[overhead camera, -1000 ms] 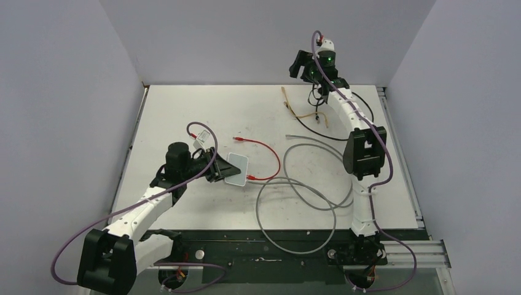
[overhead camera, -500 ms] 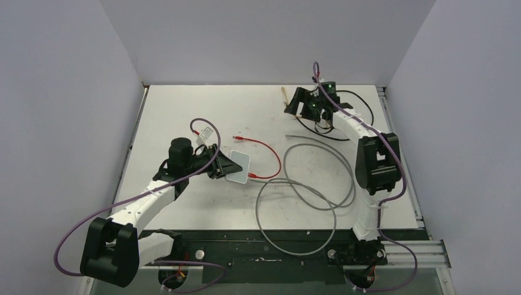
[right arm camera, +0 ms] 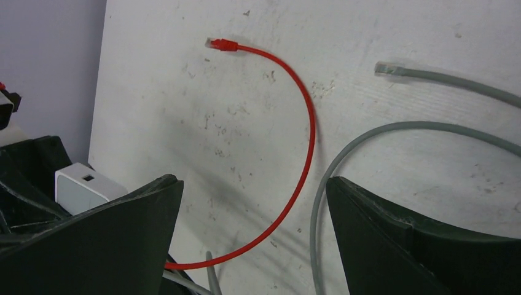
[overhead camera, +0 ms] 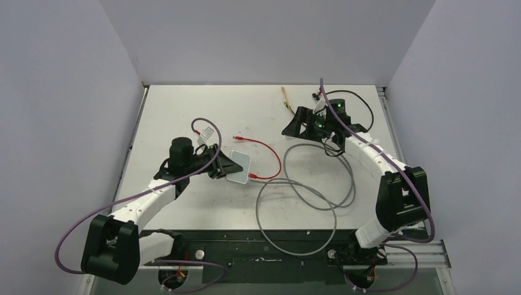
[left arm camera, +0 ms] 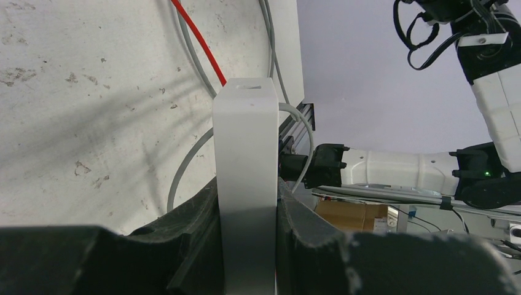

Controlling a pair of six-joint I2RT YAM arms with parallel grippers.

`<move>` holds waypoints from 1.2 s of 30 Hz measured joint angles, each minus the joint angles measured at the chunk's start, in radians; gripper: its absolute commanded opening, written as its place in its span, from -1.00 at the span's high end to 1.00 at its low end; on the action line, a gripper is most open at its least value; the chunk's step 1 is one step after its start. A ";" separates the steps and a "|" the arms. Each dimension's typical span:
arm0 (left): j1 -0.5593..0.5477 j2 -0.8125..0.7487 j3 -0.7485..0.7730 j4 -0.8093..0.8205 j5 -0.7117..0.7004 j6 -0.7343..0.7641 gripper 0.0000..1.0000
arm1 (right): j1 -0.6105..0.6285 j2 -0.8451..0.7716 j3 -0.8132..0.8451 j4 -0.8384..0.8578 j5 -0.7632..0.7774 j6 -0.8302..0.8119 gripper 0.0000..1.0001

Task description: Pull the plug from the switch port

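Tabletop (overhead camera: 184,110) strewn with cables (right arm camera: 313,132) separates the gripped switch (overhead camera: 237,167) edge from right hand (overhead camera: 290,128).

The switch box (left arm camera: 246,184) looks like smooth, matt, pale grey-white plastic. The table (overhead camera: 178,110) under the box is matt white, scuffed and speckled. Beside the box, the red cable (right arm camera: 310,141) and grey cable (right arm camera: 314,246) have smooth rubbery jackets. The right gripper (right arm camera: 253,184) has matt black plastic fingers (right arm camera: 98,239).

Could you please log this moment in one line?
left gripper: shut on switch box | right gripper: open, away from box | red cable: reaches box edge
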 measured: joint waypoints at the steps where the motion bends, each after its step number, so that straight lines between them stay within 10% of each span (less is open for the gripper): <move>1: 0.000 0.003 0.001 0.002 0.001 0.000 1.00 | 0.008 -0.004 -0.014 0.002 -0.012 0.002 -0.79; 36: 0.008 0.042 0.047 0.372 0.098 -0.180 1.00 | 0.210 -0.072 -0.072 0.229 -0.480 0.151 -0.95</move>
